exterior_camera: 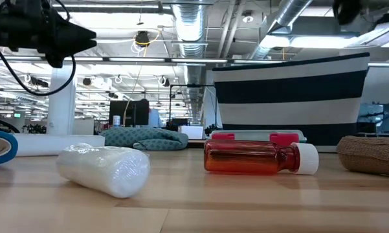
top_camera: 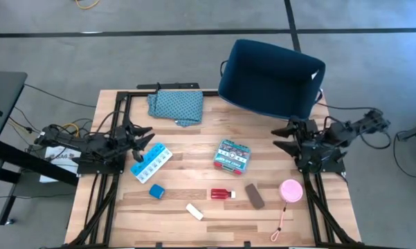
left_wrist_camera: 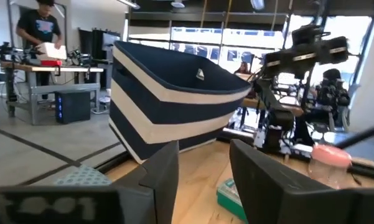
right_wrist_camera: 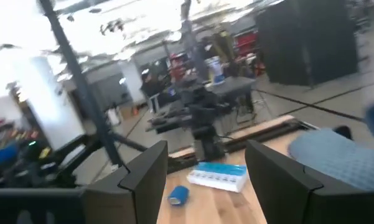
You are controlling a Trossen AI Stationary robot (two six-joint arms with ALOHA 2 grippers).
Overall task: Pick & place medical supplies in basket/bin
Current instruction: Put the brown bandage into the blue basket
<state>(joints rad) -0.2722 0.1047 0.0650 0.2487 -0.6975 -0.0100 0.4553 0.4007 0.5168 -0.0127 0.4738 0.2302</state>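
- While I'm watching, both claws are hanging open and empty: left gripper (top_camera: 147, 135) by the ridged pill organizer (top_camera: 151, 162), right gripper (top_camera: 282, 137) beside the soft striped bin (top_camera: 268, 77).
- Glossy red bottle (top_camera: 222, 194) and flat teal box (top_camera: 232, 155) are lying nearer than the bin.

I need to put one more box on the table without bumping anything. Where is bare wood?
Bare wood lies between the teal cloth, pill organizer and teal-red box. The near edge is crowded: blue cube, white tube, red bottle, brown oblong, pink roll.

2 black arms w/ cables, angular dark pincers
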